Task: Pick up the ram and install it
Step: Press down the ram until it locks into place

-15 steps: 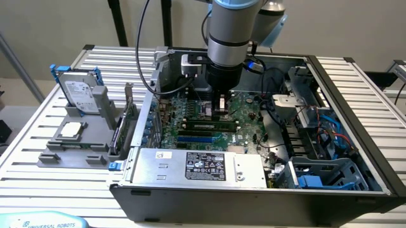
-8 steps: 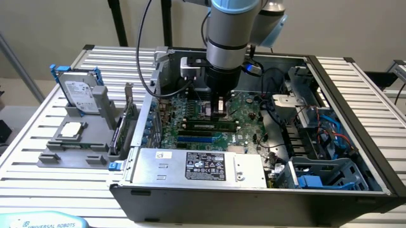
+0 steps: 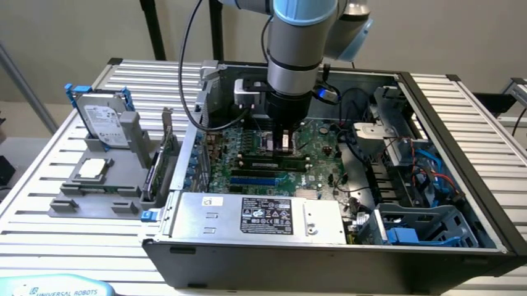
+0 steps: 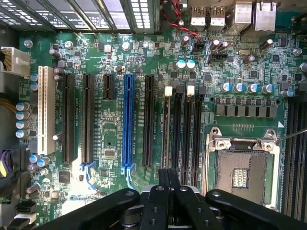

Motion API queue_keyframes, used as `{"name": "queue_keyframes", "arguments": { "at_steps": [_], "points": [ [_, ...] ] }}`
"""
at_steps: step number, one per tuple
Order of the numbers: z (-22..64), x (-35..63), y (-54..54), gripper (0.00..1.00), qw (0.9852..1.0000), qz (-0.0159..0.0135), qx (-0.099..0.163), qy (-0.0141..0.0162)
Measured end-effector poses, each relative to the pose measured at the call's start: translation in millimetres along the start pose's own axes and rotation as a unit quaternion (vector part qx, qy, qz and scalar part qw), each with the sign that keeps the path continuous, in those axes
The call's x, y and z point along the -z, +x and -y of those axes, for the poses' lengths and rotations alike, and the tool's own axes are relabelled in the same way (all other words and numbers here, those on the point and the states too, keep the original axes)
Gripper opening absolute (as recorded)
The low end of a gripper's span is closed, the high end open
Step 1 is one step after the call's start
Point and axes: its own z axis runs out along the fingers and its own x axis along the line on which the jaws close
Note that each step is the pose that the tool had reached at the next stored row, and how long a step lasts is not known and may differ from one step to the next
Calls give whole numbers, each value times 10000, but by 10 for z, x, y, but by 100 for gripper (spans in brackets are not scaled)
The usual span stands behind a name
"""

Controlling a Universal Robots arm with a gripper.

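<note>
One gripper (image 3: 284, 147): low over the motherboard (image 3: 323, 140), inside the open computer case (image 3: 451, 117).
Fingers (image 4: 160, 203): pressed together in the wrist view; nothing seen pinched between them.
Ram (image 3: 268, 163): not in the grip. It lies along the memory slots (image 4: 187, 134), just beside the fingertips on the power supply (image 3: 255, 216) side, and appears to stand in one slot.
Seating: cannot tell whether it is fully down. The thin pale edge in the slot next to the long black card slot is probably its top edge.
Latches (image 4: 168, 91): white tabs at the slot ends. Whether they are clipped in or swung out is too small to read.
Step in hand (judgement): pressing the stick home, not fetching it.
Doing it well: keep the closed tips square over the top edge, push straight down, and load it evenly so neither end rides high.
Risk: a tip off the edge lands on a neighbouring slot or the processor socket (image 4: 242, 167).
Landmark: the blue slot (image 4: 128, 120) lies two slots beyond the ram, away from the socket.
</note>
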Motion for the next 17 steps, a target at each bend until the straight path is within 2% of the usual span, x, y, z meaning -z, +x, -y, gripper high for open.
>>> {"name": "queue_keyframes", "arguments": {
  "at_steps": [3,6,8,10,17],
  "points": [
    [1,-13,-2,11,10000,4,-13,-3],
    [-1,35,-4,11,10000,19,-33,-11],
    [-2,84,0,11,10000,5,-45,-18],
    [-2,114,0,11,10000,6,-58,-18],
    [-2,121,1,11,10000,5,-68,-19]
  ]
}}
